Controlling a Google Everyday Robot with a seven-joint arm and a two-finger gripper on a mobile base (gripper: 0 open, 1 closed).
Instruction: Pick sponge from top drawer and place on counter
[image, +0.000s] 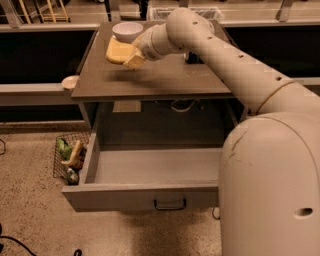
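The yellow sponge (117, 50) hangs just above the counter's (165, 80) back left part, in front of a white bowl (127, 31). My gripper (131, 55) is starting to open around the sponge, with a cream finger (134, 61) at its right edge. My arm reaches in from the right across the counter. The top drawer (150, 172) below is pulled fully out and its grey inside shows nothing in it. Its dark handle (170, 204) is at the front centre.
A dark object (194, 57) sits at the counter's back, partly behind my arm. A wire basket (70, 160) with items stands on the floor left of the drawer. A small pale dish (70, 81) sits on the ledge left of the counter. My arm's large body fills the right side.
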